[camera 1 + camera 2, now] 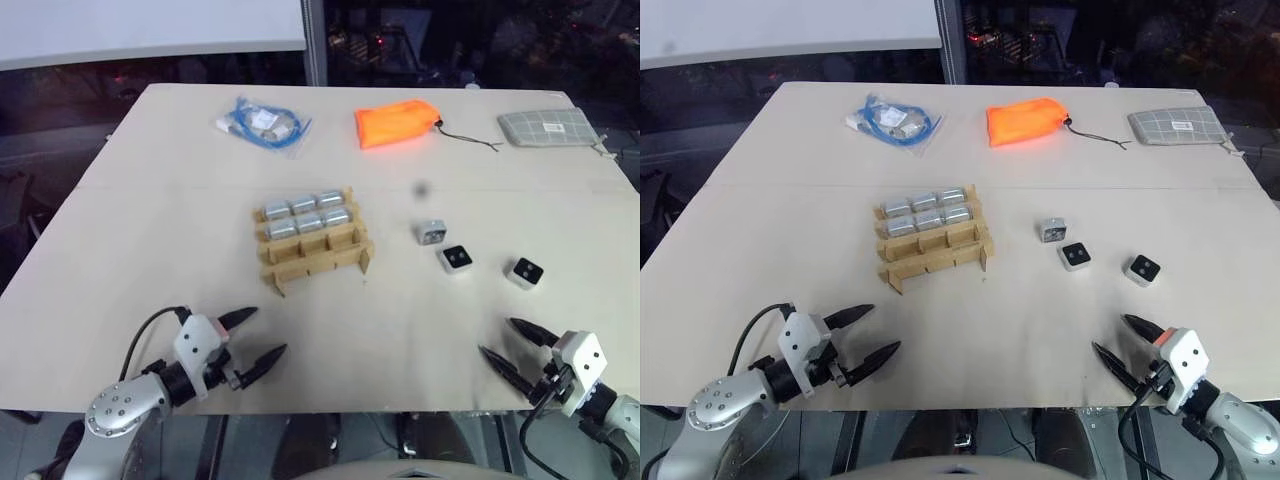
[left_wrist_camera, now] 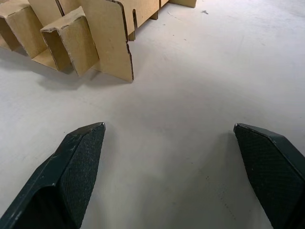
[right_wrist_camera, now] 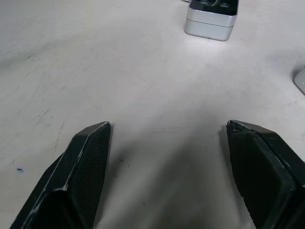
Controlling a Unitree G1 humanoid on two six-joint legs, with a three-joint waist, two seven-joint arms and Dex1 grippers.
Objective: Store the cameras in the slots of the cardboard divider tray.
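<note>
The cardboard divider tray (image 1: 312,258) stands in the middle of the table, with several silver-grey cameras (image 1: 305,213) filling its two back rows; the front row's slots hold nothing. Three loose cameras lie to its right: one (image 1: 431,232) on its side, two (image 1: 456,258) (image 1: 525,272) with black faces up. My left gripper (image 1: 266,332) is open near the table's front edge, in front of the tray and left of it. The tray's corner (image 2: 76,38) shows ahead of its fingers (image 2: 81,162). My right gripper (image 1: 497,337) is open in front of the loose cameras, with one camera (image 3: 211,16) ahead of it.
At the back of the table lie a clear bag of blue cable (image 1: 262,124), an orange pouch (image 1: 397,122) with a cord, and a grey checked pouch (image 1: 548,127). The table's front edge (image 1: 380,408) runs just behind both grippers.
</note>
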